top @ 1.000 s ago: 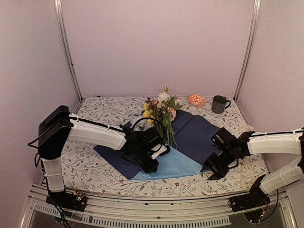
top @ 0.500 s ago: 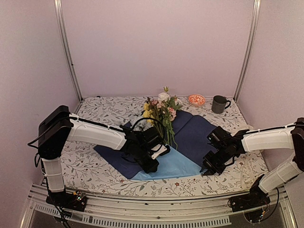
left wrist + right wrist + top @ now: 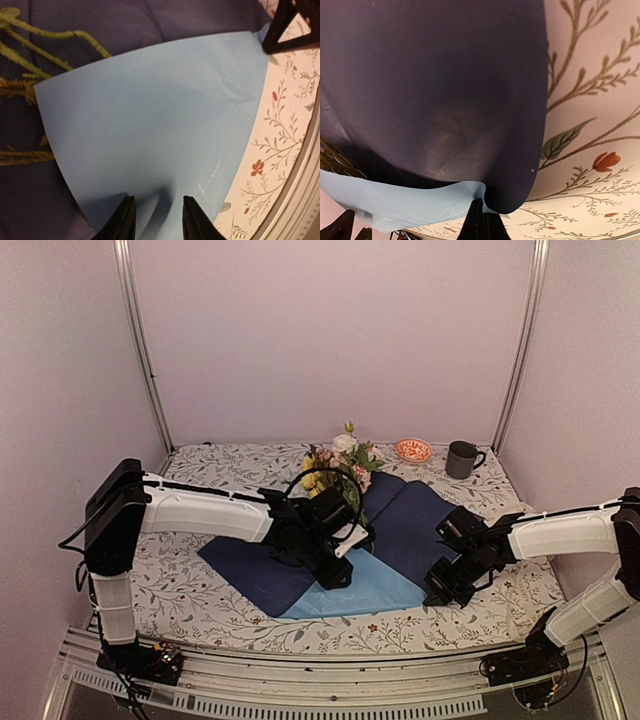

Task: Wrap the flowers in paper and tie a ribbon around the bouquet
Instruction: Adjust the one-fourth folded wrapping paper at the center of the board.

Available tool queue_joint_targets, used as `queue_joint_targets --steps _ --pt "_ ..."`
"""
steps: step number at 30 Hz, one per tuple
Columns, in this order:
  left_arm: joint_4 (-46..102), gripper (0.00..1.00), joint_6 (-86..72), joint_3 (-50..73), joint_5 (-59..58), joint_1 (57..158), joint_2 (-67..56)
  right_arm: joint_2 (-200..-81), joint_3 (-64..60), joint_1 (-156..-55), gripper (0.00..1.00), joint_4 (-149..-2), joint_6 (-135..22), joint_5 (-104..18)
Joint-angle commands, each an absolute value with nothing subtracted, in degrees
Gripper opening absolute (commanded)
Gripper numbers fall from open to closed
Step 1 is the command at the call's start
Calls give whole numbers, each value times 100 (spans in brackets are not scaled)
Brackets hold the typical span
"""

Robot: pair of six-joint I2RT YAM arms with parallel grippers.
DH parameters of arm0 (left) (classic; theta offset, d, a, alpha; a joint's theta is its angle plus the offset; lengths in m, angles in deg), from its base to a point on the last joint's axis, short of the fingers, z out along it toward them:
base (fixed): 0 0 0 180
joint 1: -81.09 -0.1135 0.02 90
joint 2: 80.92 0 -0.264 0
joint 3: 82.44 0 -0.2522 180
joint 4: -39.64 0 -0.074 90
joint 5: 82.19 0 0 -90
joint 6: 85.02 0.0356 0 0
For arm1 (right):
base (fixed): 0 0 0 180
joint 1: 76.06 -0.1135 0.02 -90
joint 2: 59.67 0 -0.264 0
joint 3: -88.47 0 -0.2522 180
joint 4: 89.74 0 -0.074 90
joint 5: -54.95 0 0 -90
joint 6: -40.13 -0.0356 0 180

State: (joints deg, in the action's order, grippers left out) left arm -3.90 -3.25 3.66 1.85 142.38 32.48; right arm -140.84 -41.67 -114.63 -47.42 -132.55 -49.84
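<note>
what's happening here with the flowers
A bunch of artificial flowers lies on a thin square paper sheet, navy side up, its near corner folded over light blue. The right gripper is shut on the sheet's near right edge; the left gripper sits open over the folded flap.

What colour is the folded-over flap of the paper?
Light blue; the paper flap shows best in the left wrist view.

My paper (image 3: pixel 415 525) shows dark navy, its fold at lower centre light blue; flowers (image 3: pixel 335 465) white, pink, yellow, green-stemmed; tablecloth (image 3: pixel 190 590) white with grey-green leaves and red blooms.
</note>
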Motion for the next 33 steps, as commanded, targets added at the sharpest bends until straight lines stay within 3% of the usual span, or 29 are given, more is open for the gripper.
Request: queue_joint_targets --steps 1,11,18,21,23,29,33 --pt "27 36 -273 34 -64 14272 3491 -13930 -4154 -11435 0 -4807 -13062 -4424" --pt "-719 36 -571 -1022 -669 14005 4587 -13733 -4205 -11517 0 -4595 -12713 -4363" --pt "-750 36 -557 -997 -780 13936 4630 -13643 -4404 -11282 21 -4603 -12569 -4507" --pt "-768 36 -556 -1022 -794 13931 4638 -13673 -4445 -11242 43 -4608 -12564 -4612" --pt "-769 36 -557 -1017 -800 13934 4646 -13695 -4530 -11224 49 -4697 -12658 -4674" --pt "-770 36 -511 -1024 -838 13923 4661 -13928 -4691 -11098 47 -4787 -12850 -4788" --pt "-800 36 -464 -1063 -865 13913 4678 -14022 -4600 -11069 34 -4812 -12787 -4558"
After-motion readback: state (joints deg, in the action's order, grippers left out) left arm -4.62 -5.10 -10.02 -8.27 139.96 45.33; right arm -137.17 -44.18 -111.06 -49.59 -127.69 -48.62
